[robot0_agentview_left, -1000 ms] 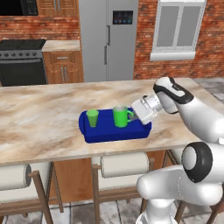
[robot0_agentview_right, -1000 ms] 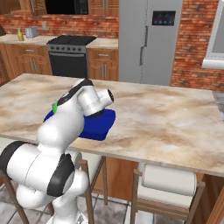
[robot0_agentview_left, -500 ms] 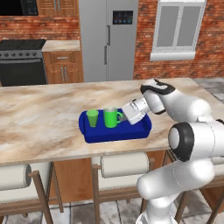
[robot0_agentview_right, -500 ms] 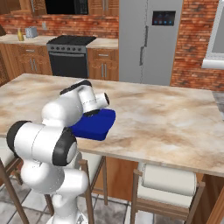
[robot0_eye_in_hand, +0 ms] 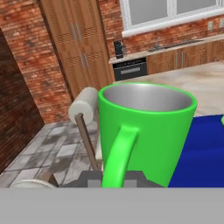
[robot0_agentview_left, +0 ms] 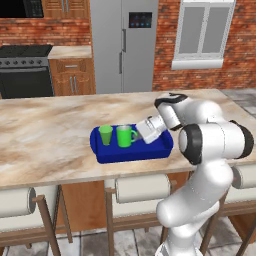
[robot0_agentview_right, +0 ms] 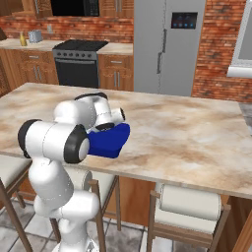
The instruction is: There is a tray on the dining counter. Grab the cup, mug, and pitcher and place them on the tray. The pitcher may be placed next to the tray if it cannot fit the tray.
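A white robot arm reaches over the dining counter (robot0_agentview_left: 50, 135), a long beige marbled island with stools tucked below. Its gripper (robot0_agentview_left: 141, 131) is pinched on the loop handle of the bright-green mug (robot0_agentview_left: 125, 136), which is still held above the deep-blue tray (robot0_agentview_left: 132, 152) just beside the green handleless cup (robot0_agentview_left: 105, 134). The step in hand looks like setting the mug down; doing it well means confirming its base sits flat before letting go, then backing straight off the handle without nudging the cup. Behind are brick walls, a steel fridge (robot0_agentview_left: 122, 45), a black oven (robot0_agentview_left: 25, 70) and a window (robot0_agentview_left: 202, 32).
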